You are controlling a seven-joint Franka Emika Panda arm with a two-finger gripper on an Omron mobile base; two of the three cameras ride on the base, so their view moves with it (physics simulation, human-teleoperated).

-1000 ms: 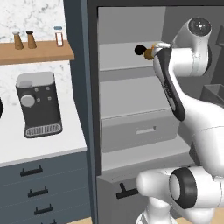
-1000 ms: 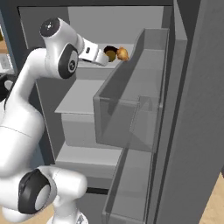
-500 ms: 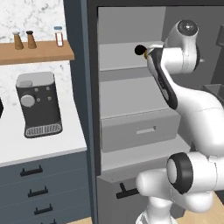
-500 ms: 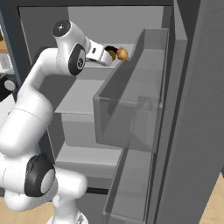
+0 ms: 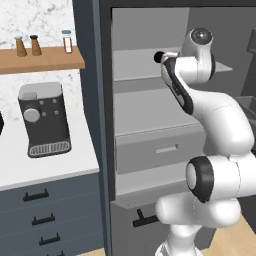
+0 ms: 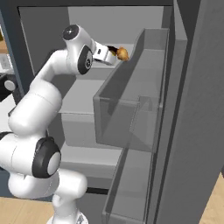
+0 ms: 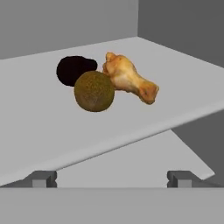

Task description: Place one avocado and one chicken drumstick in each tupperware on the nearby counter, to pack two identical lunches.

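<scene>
On a grey fridge shelf (image 7: 52,127) lie a black avocado (image 7: 72,70), a brown-green avocado (image 7: 94,92) and a golden chicken drumstick (image 7: 131,79), all touching one another. My gripper (image 7: 111,179) stands open just short of the shelf's front edge, level with the food, and holds nothing. From the right base view the gripper (image 6: 113,51) reaches into the upper fridge shelf right beside the drumstick (image 6: 123,53). The white counter (image 5: 55,167) lies left of the fridge. The tupperware is out of view.
The fridge door (image 6: 131,109) hangs open on the right, its clear bins jutting close to my arm. A grey drawer (image 5: 160,150) sits below the shelves. A black coffee machine (image 5: 44,120) stands on the counter, under a wooden shelf (image 5: 40,59) with shakers.
The arm has raised its elbow and pushed the hand a little further in toward the food. The jaws stay open. The food has not moved.
</scene>
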